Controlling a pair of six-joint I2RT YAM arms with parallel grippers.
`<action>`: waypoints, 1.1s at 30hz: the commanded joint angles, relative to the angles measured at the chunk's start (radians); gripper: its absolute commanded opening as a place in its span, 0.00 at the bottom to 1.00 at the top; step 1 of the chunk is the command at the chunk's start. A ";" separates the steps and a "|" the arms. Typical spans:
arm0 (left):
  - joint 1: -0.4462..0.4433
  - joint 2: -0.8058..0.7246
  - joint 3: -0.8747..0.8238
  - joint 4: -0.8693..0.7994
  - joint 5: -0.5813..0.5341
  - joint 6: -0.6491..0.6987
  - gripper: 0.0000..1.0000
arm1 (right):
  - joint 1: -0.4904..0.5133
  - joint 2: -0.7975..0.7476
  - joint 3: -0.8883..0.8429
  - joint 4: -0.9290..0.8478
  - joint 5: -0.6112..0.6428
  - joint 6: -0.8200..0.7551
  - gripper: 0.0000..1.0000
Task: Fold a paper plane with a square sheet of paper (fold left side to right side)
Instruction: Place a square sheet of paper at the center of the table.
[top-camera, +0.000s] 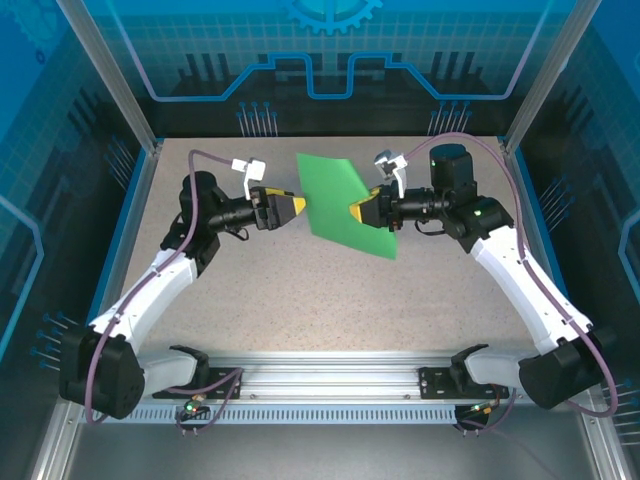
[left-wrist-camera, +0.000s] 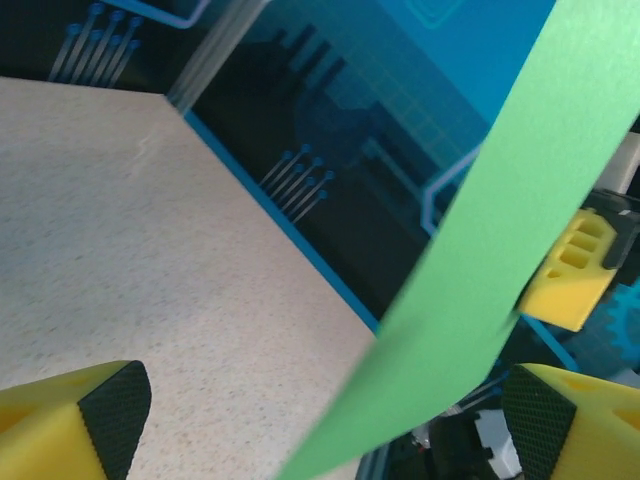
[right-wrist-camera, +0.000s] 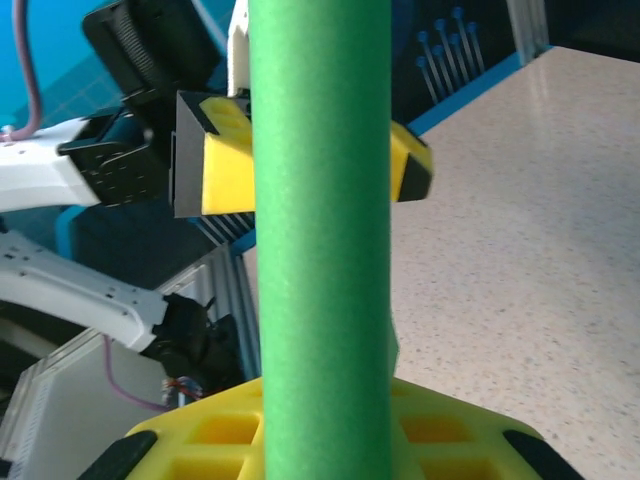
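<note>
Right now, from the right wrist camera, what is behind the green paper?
The left gripper, jaws open: one yellow finger shows on each side of the square sheet of paper. The sheet covers the space between them.

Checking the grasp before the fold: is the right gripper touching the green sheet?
Touching. Right wrist view: the square sheet of paper rises out of the right gripper, pinched between its fingers.

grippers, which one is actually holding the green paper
The right gripper: its jaws are shut on the green sheet. The left gripper stands wide open at the sheet's other side, clamping nothing.
</note>
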 joint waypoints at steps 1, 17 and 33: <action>-0.033 0.013 0.050 0.070 0.096 0.034 0.95 | -0.001 -0.014 0.026 0.010 -0.089 0.011 0.23; -0.082 0.054 0.096 -0.191 -0.034 0.107 0.18 | -0.047 -0.025 -0.037 -0.113 0.336 0.012 0.58; -0.087 0.347 0.002 -0.339 -0.163 0.056 0.07 | -0.061 0.084 -0.328 0.036 0.560 0.235 0.81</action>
